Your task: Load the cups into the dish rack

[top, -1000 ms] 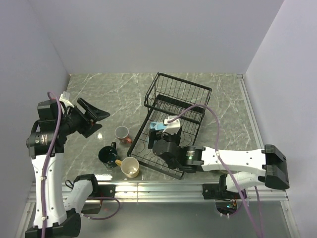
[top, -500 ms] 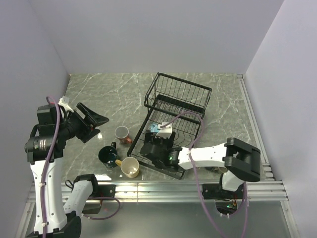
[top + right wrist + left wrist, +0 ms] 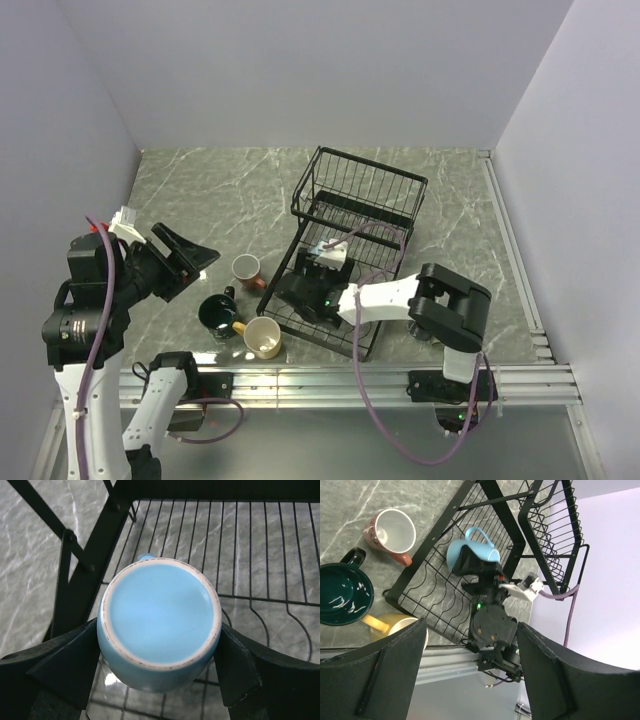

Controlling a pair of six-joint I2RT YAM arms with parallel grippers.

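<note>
Your right fingers [image 3: 55,672], pinching the light blue mug [image 3: 160,625] bottom-up, have swung it down onto the dish rack [image 3: 102,542]'s flat tray, so it's nearly loaded, while your left fingers [image 3: 385,680] hang spread and empty.

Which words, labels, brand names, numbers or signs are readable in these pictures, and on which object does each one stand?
No readable text in any view.
The light blue mug shows only its plain base.
The pink mug, the dark green mug and the dish rack carry no print.
The right arm shows only a small green light, no legible label.
</note>
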